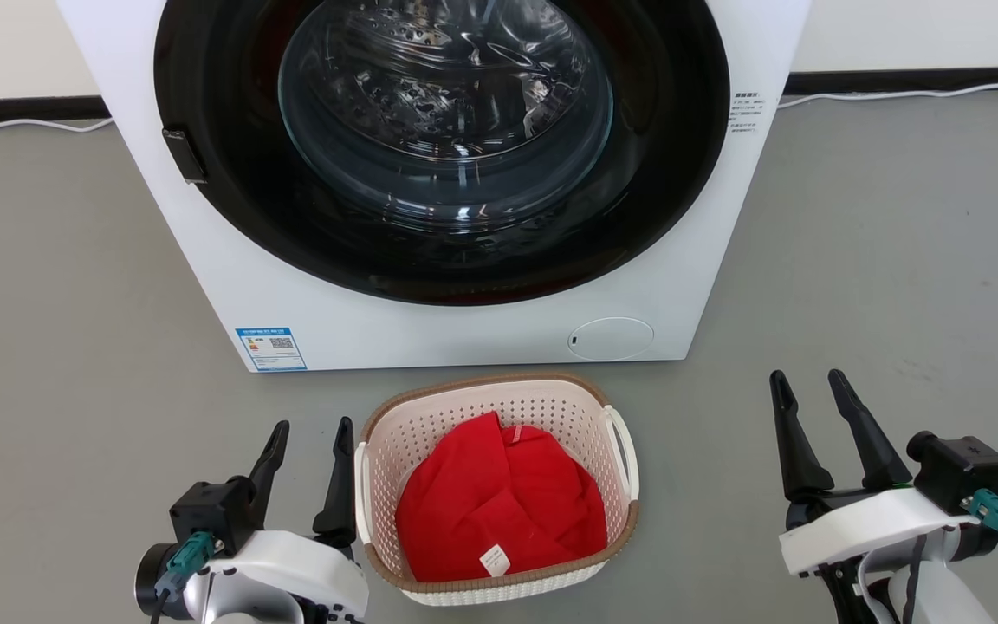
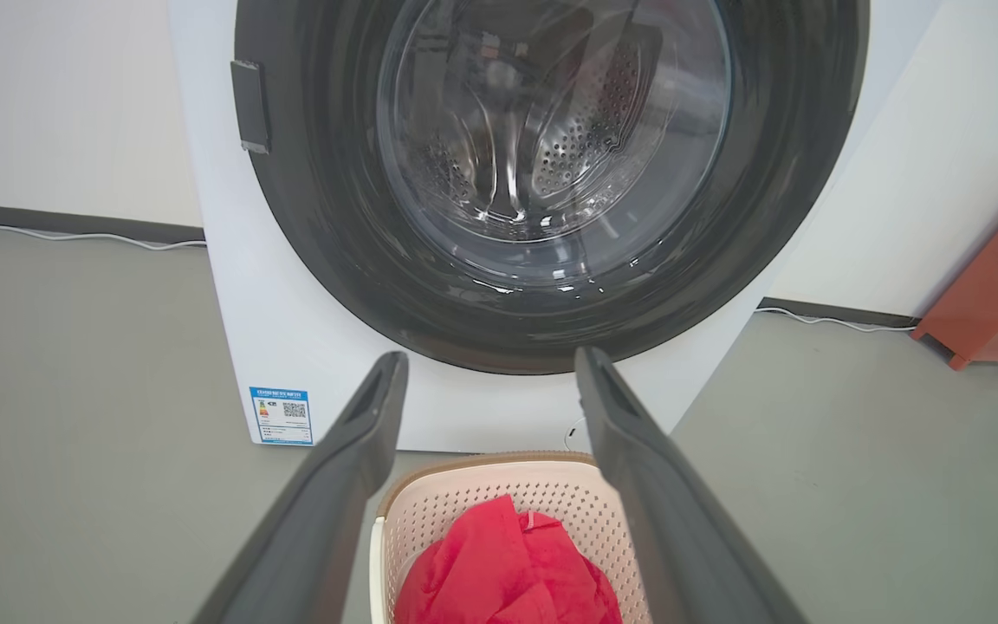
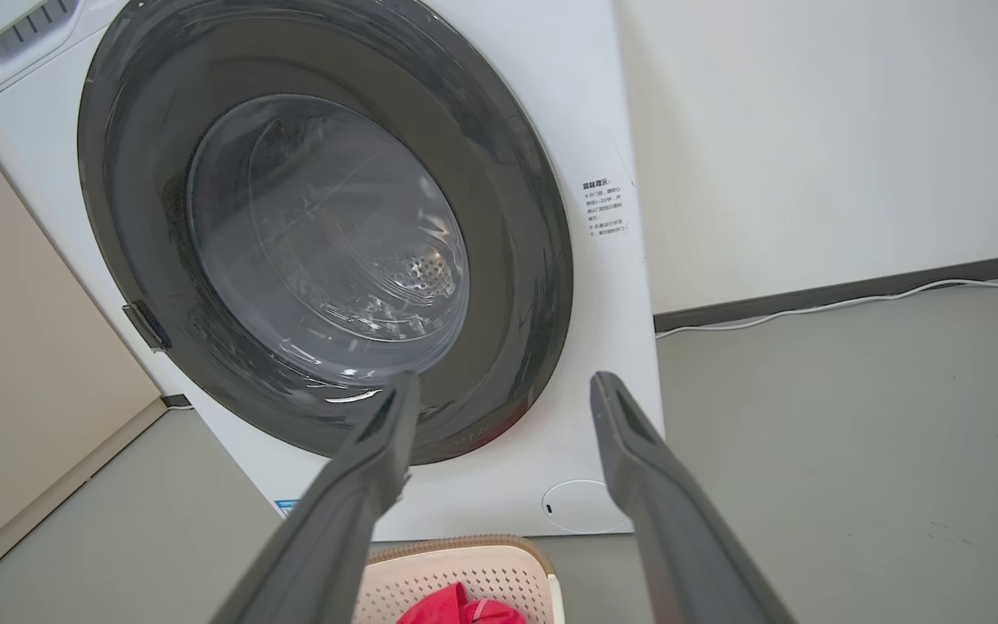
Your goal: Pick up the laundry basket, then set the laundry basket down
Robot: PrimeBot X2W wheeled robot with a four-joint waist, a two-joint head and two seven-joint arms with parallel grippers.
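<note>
The laundry basket (image 1: pixel 430 416), cream-white and perforated with a brown rim, stands on the grey floor just in front of the washer, holding a red garment (image 1: pixel 495 507). My left gripper (image 1: pixel 312 429) is open right beside the basket's left handle, nothing between its fingers. Well off to the right of the basket, my right gripper (image 1: pixel 807 381) is open and empty too. The left wrist view looks between open fingers (image 2: pixel 492 360) down onto the basket (image 2: pixel 482 498). The right wrist view catches the basket's rim (image 3: pixel 456 555) at the bottom, between open fingers (image 3: pixel 504 383).
A white front-loading washer (image 1: pixel 499 321) with its dark round door shut stands directly behind the basket. White cables (image 1: pixel 897 94) run along the wall's base. An orange-red object (image 2: pixel 997 286) sits by the wall at the right. Bare grey floor lies on both sides of the basket.
</note>
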